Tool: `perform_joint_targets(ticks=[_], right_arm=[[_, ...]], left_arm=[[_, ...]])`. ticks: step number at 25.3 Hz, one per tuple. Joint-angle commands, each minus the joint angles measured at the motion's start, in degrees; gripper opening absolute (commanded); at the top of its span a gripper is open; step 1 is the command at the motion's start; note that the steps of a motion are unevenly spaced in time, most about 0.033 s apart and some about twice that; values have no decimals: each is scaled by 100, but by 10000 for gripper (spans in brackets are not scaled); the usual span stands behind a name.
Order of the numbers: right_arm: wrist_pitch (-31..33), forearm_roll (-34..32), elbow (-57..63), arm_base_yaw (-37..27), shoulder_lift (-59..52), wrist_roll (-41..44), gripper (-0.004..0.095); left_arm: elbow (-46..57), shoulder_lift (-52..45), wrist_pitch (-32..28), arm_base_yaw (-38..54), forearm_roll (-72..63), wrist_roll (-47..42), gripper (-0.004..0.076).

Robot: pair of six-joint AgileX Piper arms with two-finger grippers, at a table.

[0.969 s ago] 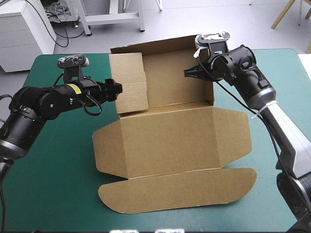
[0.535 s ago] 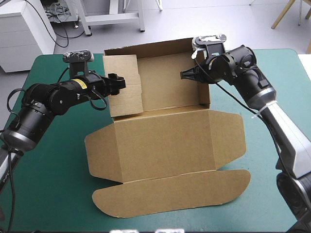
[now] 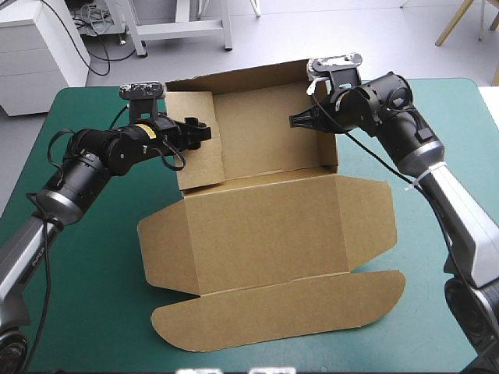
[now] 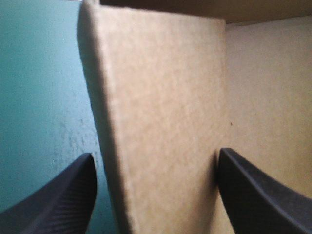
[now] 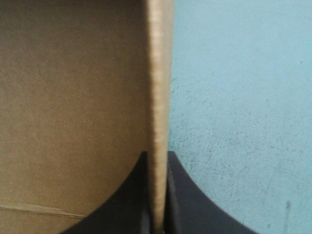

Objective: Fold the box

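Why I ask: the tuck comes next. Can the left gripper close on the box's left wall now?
Probably yes: the left gripper has its fingers open, one on each side of the left wall; nothing blocks.

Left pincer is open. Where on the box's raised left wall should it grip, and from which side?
Probably the upper edge of the box's raised left wall, coming from the table's left: it leans inward between the left pincer's open fingers. The right pincer clamps the opposite wall.

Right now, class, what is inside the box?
Bare board of the box, plus one finger each of the left pincer and right pincer. The teal-green cover under it is hidden.
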Motion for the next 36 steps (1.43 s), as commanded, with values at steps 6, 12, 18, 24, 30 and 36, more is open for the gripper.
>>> perform_joint_targets(ticks=[6, 12, 18, 24, 30, 36], right_arm=[[-517, 34, -218, -18, -392, -94, -17], [-524, 27, -218, -18, -392, -94, -17], [-148, 248, -234, -18, -327, -98, -17], [962, 493, -801, -28, 58, -98, -17], [1084, 1000, -867, -39, 489, -83, -18], [1084, 1110, -835, -39, 827, -82, -18]], left_arm=[[-171, -185, -459, -26, -124, -102, 417], [-171, -185, -424, -26, -223, -38, -10], [-625, -47, 242, -26, -75, 486, -10], [-2275, 795, 1982, -26, 448, 532, -10], [-3188, 1679, 3366, -26, 438, 532, -10], [-3241, 2231, 3861, -26, 138, 507, -10]])
